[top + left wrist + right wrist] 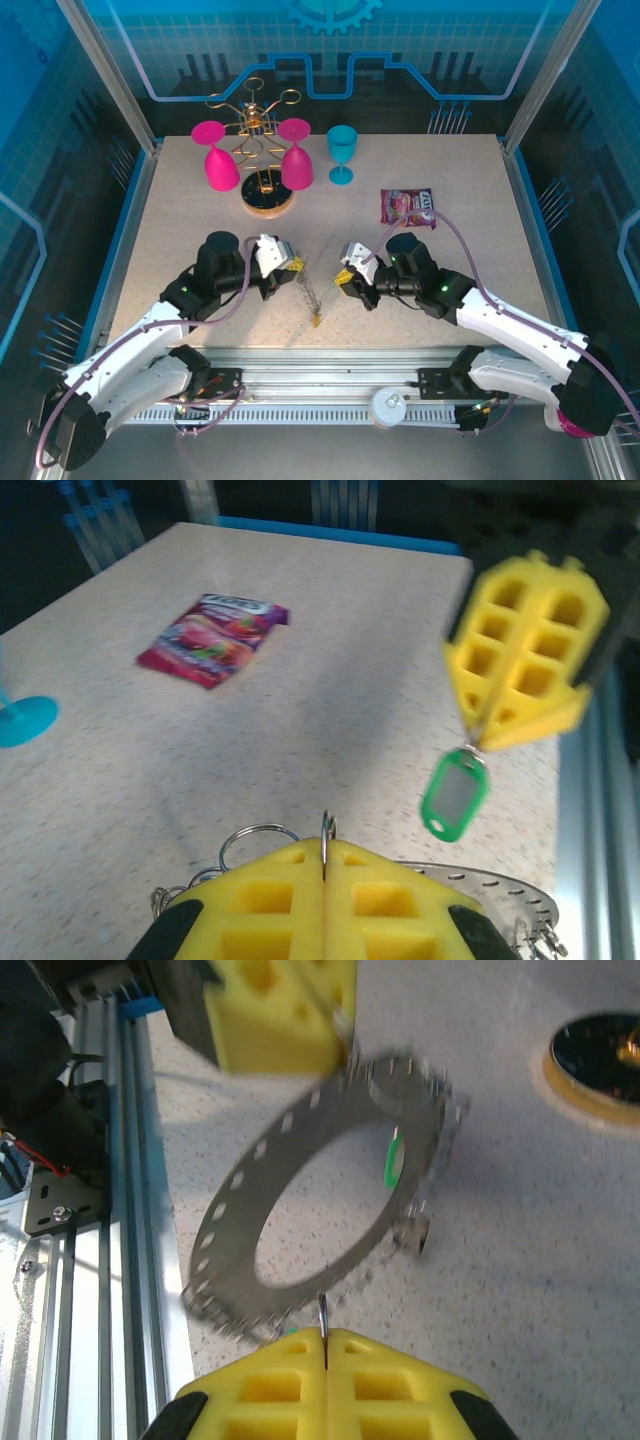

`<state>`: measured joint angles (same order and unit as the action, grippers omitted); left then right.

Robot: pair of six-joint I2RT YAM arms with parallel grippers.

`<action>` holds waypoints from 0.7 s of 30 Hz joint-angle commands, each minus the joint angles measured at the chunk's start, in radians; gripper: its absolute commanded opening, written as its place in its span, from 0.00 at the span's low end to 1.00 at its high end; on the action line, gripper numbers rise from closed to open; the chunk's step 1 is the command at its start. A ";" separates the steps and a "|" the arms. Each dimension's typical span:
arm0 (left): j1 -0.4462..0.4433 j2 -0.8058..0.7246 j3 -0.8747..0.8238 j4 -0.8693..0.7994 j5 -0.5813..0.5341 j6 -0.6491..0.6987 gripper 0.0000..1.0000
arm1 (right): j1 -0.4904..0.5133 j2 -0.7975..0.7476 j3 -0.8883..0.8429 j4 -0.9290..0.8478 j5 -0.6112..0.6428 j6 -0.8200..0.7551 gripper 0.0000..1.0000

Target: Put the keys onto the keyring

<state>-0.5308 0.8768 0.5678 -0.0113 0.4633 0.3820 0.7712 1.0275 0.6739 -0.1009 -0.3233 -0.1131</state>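
- Left claw [288, 263]: clenched. In the right wrist view its yellow fingers [275, 1010] grip the upper rim of the keyring [335, 1110]. In its own wrist view a thin metal edge stands pinched between the pads.
- Keyring: a flat grey ring with a wide central hole and small holes round the band, held tilted and clear of the worktop [450, 170] between the two claws. From above it shows edge-on as a thin dark line.
- Right claw [345, 278]: clenched. In the left wrist view the green key [455, 795] hangs from its fingertips [525, 660], just beside the keyring and apart from it.
- Small wire rings [250, 838] show just beyond the left claw's pads; their attachment cannot be determined.
- A green sliver near the far side of the keyring is too blurred to identify.
- A small yellow item [316, 320] shows at the near end of the held keyring, too small to identify.
- Far side of the worktop: snack packet [407, 207], teal glass [342, 152], wire rack [268, 195] carrying two pink glasses.
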 commanded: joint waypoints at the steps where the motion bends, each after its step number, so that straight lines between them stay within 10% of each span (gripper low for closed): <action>1: -0.040 -0.018 0.023 -0.013 0.098 0.110 0.00 | -0.009 -0.005 0.011 0.047 -0.080 -0.077 0.00; 21: -0.065 0.013 0.020 0.019 0.108 0.146 0.00 | 0.005 0.081 0.090 0.135 -0.168 -0.069 0.00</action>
<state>-0.5858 0.8829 0.5678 -0.0231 0.5327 0.5049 0.7715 1.0988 0.7269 -0.0090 -0.4801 -0.1593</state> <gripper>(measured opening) 0.050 0.064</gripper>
